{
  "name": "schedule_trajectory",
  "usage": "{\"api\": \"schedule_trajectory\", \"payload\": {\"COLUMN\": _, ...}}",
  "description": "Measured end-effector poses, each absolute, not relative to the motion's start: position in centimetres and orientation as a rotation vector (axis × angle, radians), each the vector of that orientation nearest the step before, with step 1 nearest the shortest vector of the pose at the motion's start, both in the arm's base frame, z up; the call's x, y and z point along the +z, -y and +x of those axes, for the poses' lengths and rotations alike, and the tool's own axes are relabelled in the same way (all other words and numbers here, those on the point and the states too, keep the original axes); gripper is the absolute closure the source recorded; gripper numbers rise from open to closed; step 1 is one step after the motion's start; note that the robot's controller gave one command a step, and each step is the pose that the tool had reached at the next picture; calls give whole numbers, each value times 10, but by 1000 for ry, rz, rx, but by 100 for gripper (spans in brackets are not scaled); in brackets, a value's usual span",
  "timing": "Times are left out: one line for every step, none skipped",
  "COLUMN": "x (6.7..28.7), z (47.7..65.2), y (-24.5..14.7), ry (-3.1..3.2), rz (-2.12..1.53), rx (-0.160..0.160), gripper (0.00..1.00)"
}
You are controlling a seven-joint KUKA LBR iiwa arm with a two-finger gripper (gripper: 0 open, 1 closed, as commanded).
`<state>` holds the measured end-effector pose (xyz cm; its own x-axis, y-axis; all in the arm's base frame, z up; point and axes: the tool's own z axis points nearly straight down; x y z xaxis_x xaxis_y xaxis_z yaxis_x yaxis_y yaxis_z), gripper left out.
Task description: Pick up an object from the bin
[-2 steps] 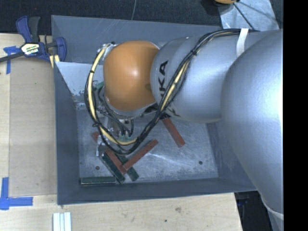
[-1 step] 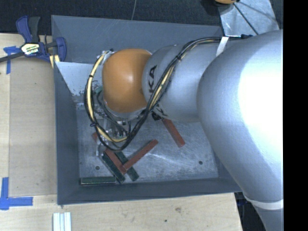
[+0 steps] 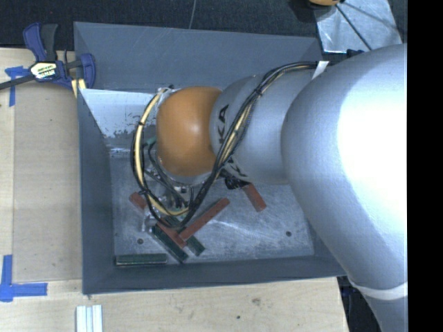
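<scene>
Silver arm [image 3: 346, 151] reaching from right; gripper [image 3: 165, 209] low over reddish sticks [image 3: 208, 218], scuffed grey bin [image 3: 97, 206]; grip unclear.

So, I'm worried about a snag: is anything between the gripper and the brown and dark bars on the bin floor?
Nothing visible does. The gripper hangs low, right at the heap, beside the long red-brown bar and the dark bar it meets. The arm's orange cover hides the spot directly beneath, so that part I cannot tell.

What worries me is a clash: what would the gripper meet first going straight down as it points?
Probably the small heap of reddish-brown and dark bars under the gripper; depth is unclear, so which bar I cannot tell.
</scene>
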<state>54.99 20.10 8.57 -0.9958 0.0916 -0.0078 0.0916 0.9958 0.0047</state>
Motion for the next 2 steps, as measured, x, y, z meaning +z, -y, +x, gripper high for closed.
{"api": "schedule_trajectory", "payload": {"x": 77, "z": 572, "y": -186, "ry": -3120, "rz": 179, "rx": 16, "gripper": 100}}
{"api": "schedule_trajectory", "payload": {"x": 77, "z": 572, "y": -186, "ry": -3120, "rz": 180, "rx": 16, "gripper": 100}}
